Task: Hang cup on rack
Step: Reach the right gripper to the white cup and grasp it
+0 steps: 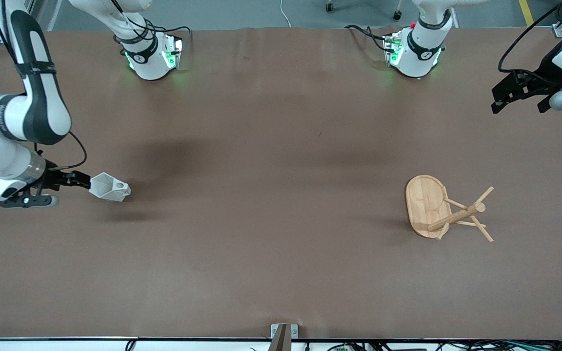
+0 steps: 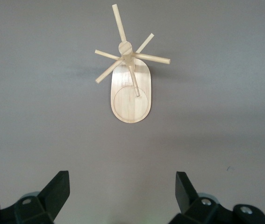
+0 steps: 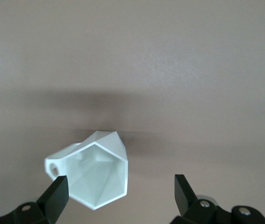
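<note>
My table (image 1: 281,146) wears a plain brown covering, matte and a little creased near the edge where my bases stand. Soft, even light lays blurred shadows across it. Above that edge I see grey floor (image 1: 242,12), a yellow line (image 1: 526,10) painted on it, and the casters (image 1: 330,7) of some rolling furniture. A white rail (image 1: 51,343) borders the edge nearest the front camera, with a small metal bracket (image 1: 284,331) at its middle.
</note>
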Motion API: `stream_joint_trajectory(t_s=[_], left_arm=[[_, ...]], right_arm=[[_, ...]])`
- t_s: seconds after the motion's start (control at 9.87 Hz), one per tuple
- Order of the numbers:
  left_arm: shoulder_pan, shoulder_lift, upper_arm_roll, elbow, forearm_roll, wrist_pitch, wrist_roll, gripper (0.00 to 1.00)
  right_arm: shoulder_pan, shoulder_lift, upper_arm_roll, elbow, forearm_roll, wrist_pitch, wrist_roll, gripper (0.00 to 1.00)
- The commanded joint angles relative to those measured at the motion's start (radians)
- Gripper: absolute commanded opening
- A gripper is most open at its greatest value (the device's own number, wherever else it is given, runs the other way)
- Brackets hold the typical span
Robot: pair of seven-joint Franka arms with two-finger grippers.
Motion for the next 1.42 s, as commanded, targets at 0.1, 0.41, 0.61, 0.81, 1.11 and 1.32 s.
stream_joint_trajectory(t_s=[0.1,0.41,0.61,0.81,1.11,1.32], left_arm=[[0.0,-0.004,-0.002,-0.042,0.013,0.004,-0.007,1.0],[0.001,0.0,-0.001,-0.034,0.016,0.005,0.007,1.0],[0.001,0.009,-0.002,-0.027,0.016,0.005,0.014,1.0],[0.001,0.037,-0.001,0.011,0.013,0.002,0.014,1.0],[0.003,0.06,-0.001,0.042,0.008,-0.001,0.014,1.0],[0.003,0.062,0.001,0.044,0.005,-0.001,0.014,1.0]], right_arm=[[-0.018,0.027,0.01,-0.114,-0.002,0.183,-0.055,0.99],[-0.018,0.066,0.013,-0.138,-0.002,0.23,-0.055,0.83],[-0.018,0.082,0.013,-0.14,-0.002,0.253,-0.056,0.57],[-0.018,0.096,0.014,-0.137,-0.002,0.259,-0.055,0.33],[-0.02,0.105,0.014,-0.134,0.012,0.254,-0.05,0.06],[-0.003,0.107,0.019,-0.12,0.012,0.215,-0.052,0.02]])
